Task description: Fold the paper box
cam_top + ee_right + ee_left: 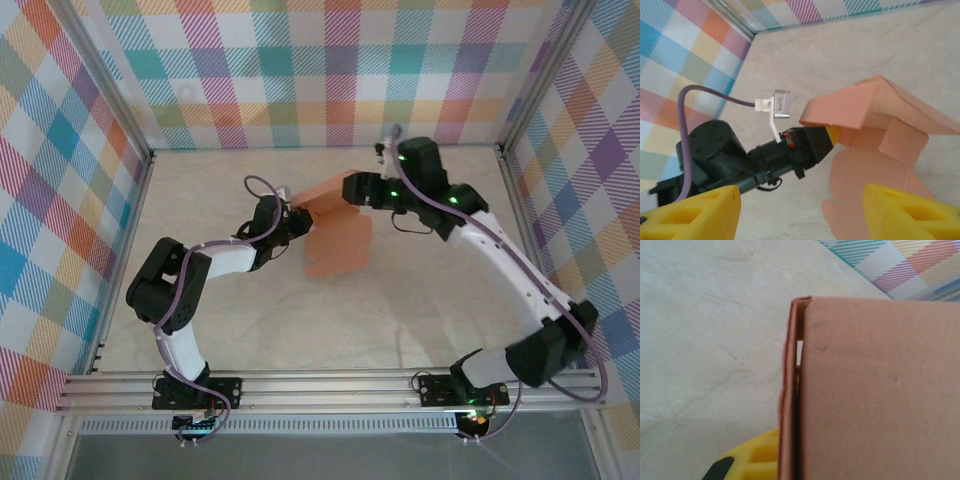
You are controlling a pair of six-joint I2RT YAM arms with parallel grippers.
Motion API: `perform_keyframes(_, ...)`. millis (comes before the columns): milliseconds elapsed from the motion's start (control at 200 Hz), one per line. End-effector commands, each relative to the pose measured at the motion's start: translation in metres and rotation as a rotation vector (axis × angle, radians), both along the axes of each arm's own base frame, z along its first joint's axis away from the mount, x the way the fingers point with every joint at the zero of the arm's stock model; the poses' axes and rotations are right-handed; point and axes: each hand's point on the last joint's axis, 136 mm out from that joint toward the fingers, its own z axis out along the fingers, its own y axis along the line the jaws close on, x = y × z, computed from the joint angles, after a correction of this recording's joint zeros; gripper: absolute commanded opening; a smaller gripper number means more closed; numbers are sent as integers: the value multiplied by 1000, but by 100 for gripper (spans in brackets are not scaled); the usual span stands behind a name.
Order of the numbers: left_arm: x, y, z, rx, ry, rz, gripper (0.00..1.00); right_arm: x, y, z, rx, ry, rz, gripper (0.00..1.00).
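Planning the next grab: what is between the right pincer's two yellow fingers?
In the right wrist view, bare pale tabletop and a flat flap of the salmon-orange paper box lie between the open right pincer's fingers.

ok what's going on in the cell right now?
Both arms are mid-fold on the paper box. The left end effector is shut on the edge of a raised, partly folded panel and holds it up off the table, while the rest of the card lies flat. The right end effector is open, close to the card and facing it, gripping nothing. The box is not yet formed.
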Motion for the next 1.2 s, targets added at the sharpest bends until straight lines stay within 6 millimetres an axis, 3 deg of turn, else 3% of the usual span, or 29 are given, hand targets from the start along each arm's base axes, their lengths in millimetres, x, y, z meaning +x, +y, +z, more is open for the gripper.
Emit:
perform_keyframes(0,1,10,6,13,-32,59,0,8,3,-20,-256,-3,-33,63)
perform_keyframes(150,0,13,6,24,-32,68,0,24,32,-32,-295,42,-7,54)
perform_keyframes(280,-2,15,8,31,-35,69,0,36,42,-47,-339,91,-14,49)
perform_keyframes(470,-3,17,9,43,-35,71,0,50,44,-68,-392,143,-54,45)
perform_keyframes(905,-6,20,13,56,-48,74,0,56,53,-85,-367,188,-74,28)
perform_keyframes(1195,-7,21,14,55,-53,70,0,62,52,-93,-379,199,-99,35)
